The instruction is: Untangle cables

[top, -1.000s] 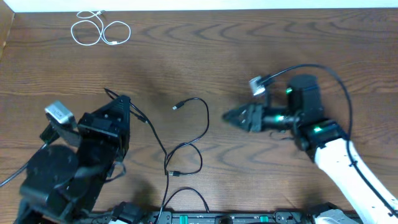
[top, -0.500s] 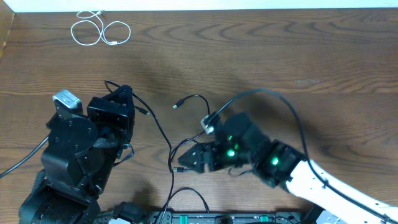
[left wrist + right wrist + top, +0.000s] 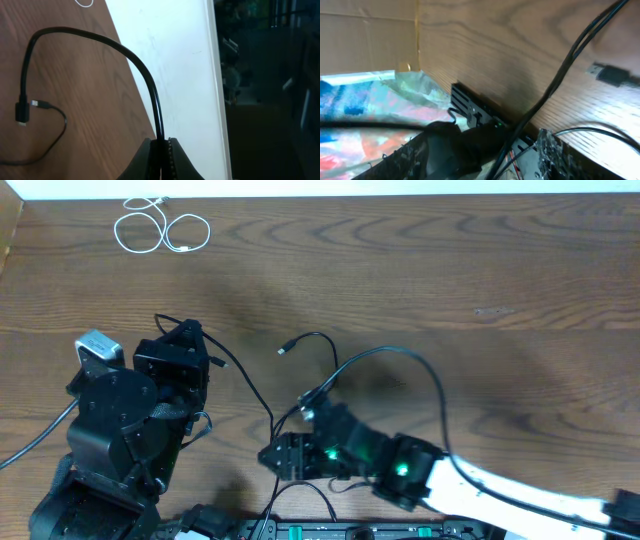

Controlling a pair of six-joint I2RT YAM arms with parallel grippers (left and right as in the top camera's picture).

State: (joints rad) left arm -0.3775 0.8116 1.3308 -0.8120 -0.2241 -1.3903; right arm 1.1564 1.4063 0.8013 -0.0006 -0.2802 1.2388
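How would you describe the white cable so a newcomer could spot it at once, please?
Start at the wooden table's far-left corner, seen from overhead. The white cable lies there in loose loops. Unlike the black cables, it is white and lies alone.

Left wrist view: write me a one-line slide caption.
Left hand shut on a thin black cable arching over the brown wooden table.
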